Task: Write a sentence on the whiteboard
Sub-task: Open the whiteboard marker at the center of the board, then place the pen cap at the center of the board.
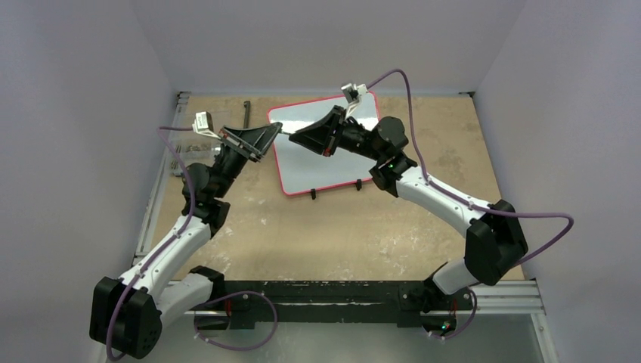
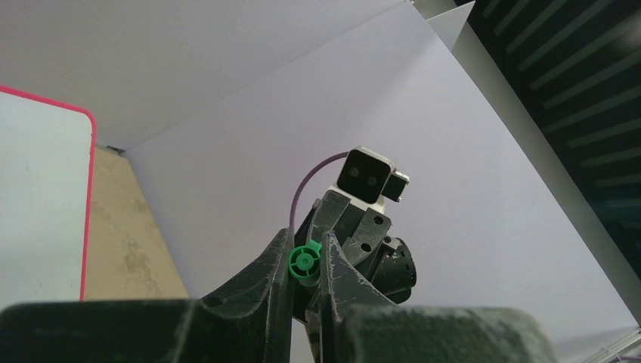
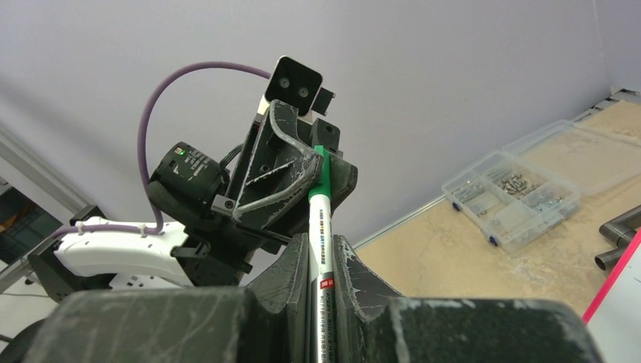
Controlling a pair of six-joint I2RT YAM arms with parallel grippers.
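You have the marker (image 3: 320,227) slung between the two arms, in the air over the left edge of the whiteboard (image 1: 321,162). The right jaws are closed on its white barrel, about mid-length. The left jaws are pinched on its green cap (image 2: 304,262), so the pen looks ready to be uncapped.

The whiteboard lies flat near the far edge of the worktop (image 1: 340,234), roughly midway along it and turned a little askew. Its two black clip feet (image 1: 335,189) face the near edge. No writing shows on the part you can see, so judge the sentence as not begun.

Expect the marker to be light and stiff, with a smooth plastic barrel that can twist or slide in a hard grip. The cap is probably a friction fit, so pull straight along the pen's axis and do not lever it sideways. Keep the right jaws' hold on the barrel close enough to the tip for control without hiding it.

The board is likely thin, light and glossy. Nothing visibly pins it down, so it may skate on the worktop if you press hard. Write with light pressure and keep clear of the clear parts box (image 3: 514,198) by the far-left corner.
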